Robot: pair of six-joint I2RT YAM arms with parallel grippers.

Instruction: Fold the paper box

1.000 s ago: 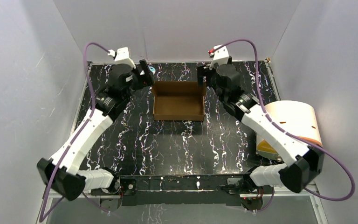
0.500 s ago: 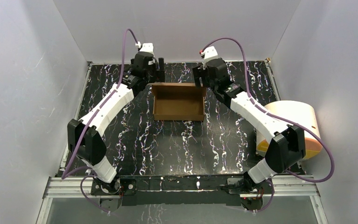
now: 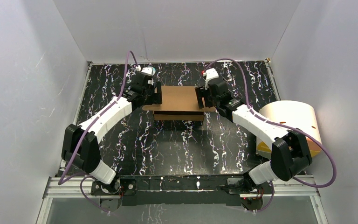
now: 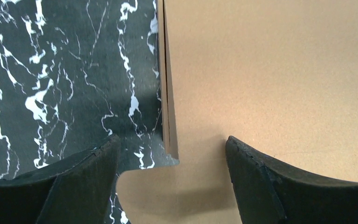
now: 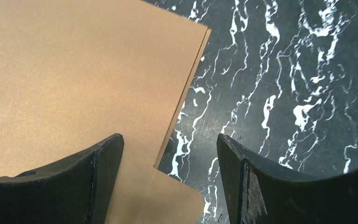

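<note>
Top external: the paper box (image 3: pixel 179 97) is judged mid-closing, flanked at 9 and 3 o'clock by the spread left gripper (image 3: pixel 157 93) and right gripper (image 3: pixel 200 96). Its side tabs (image 4: pixel 161 200) must be tucked next.

The paper box (image 4: pixel 270 70) was matt brown cardboard, finely grained, its cut edges layered. The counter (image 4: pixel 51 84) was a black marble-patterned sheet, white-veined, faintly sheened. The left claw (image 4: pixel 171 144) and right claw (image 5: pixel 168 140) were matt black, rough-edged.
</note>
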